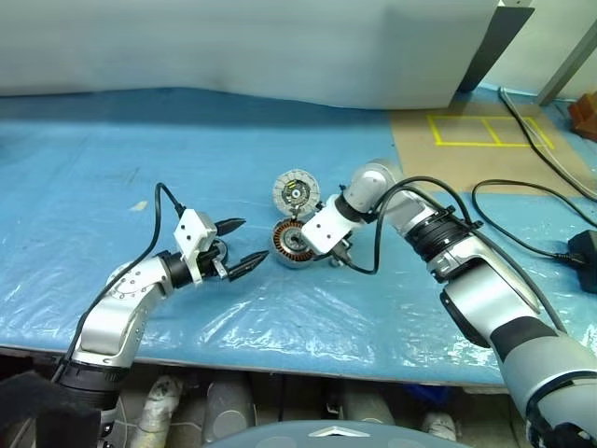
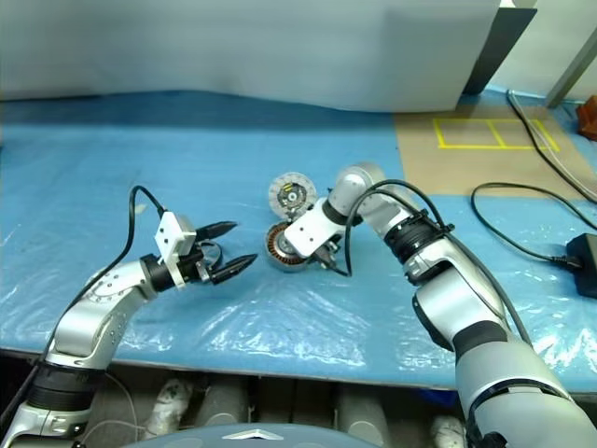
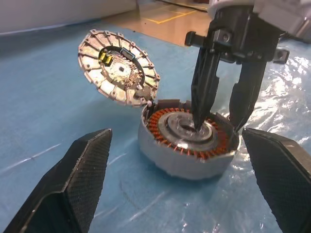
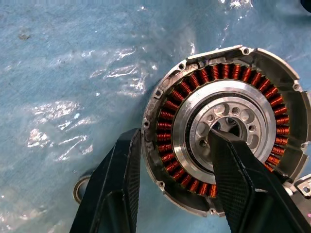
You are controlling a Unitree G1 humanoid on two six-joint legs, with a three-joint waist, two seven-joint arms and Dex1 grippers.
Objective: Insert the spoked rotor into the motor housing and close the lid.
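The motor housing sits on the blue plastic sheet near the middle of the table, its ring of copper windings facing up around a silver centre piece with a ring of holes, which looks like the spoked rotor already seated inside. The lid stands tilted just behind the housing on its far side, whitish ribbed inner face with a dark centre and yellow mark showing, its lower edge touching the housing's rim. The right gripper points steeply down over the housing with its fingers partly spread: one fingertip dips into the rotor's hub, the other hangs outside the housing's wall. The left gripper hovers just left of the housing, level, fingers spread wide and holding nothing. A small metal ring lies on the sheet beside the housing.
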